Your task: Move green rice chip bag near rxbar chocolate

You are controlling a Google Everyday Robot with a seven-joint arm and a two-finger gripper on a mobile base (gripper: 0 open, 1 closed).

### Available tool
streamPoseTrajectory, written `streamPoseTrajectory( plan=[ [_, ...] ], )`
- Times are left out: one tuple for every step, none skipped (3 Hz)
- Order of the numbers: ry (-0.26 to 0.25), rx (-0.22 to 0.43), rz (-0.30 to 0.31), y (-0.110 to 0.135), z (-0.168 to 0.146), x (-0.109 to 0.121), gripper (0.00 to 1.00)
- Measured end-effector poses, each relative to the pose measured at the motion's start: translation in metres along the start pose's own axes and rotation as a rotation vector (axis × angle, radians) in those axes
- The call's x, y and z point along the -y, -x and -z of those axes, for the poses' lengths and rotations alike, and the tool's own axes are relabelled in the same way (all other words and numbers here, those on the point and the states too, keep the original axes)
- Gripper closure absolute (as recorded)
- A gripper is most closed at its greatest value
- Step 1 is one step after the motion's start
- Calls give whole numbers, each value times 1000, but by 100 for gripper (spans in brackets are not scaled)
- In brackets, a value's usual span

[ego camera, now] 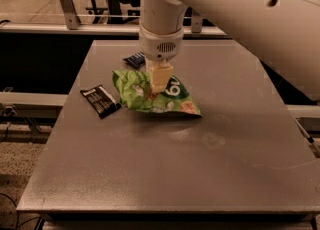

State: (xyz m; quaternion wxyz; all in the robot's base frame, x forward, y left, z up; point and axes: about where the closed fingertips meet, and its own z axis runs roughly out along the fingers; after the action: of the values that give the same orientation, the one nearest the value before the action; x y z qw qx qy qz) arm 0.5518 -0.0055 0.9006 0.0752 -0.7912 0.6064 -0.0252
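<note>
While the white arm (pixel 240 14) reaches in from the upper right of the frame, the gripper (pixel 160 89) hangs point-down over the grey table (pixel 200 164), slightly left of centre and in the upper half of the frame. Its two cream-coloured fingers (pixel 161 76) stand together and are clamped on a raised fold of the green rice chip bag (pixel 172 103). No gap shows between them above the fold. The rounded wrist housing (pixel 160 44) sits directly above the fingers and is upright.

The green rice chip bag hangs crumpled from the gripper just over the table.
- Its left end is bunched and stands higher.
- Its right end tapers flat toward the centre of the frame.
- A dark green round logo with white lettering faces up just right of the fingers.
- Tan chip pictures show along the lower edge.

The rxbar chocolate (pixel 100 101) lies flat at the left of the frame, a black wrapper with white lettering, turned at a diagonal. Its right end is just beside the left edge of the bag. Whether the two touch cannot be told.

A dark blue wrapper (pixel 134 60) lies above the bag, toward the far edge of the table. The wrist housing hides its right part.

Behind the table, a metal rail (pixel 70 4) crosses the upper left of the frame.
</note>
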Motion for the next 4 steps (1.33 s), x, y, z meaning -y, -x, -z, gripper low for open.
streamPoseTrajectory(
  plan=[
    [-12, 22, -22, 16, -3, 12, 85],
    [-23, 25, -34, 21, -4, 19, 62],
    [-31, 29, -32, 22, -4, 21, 38],
    [-41, 34, -32, 23, -4, 23, 8]
  ],
)
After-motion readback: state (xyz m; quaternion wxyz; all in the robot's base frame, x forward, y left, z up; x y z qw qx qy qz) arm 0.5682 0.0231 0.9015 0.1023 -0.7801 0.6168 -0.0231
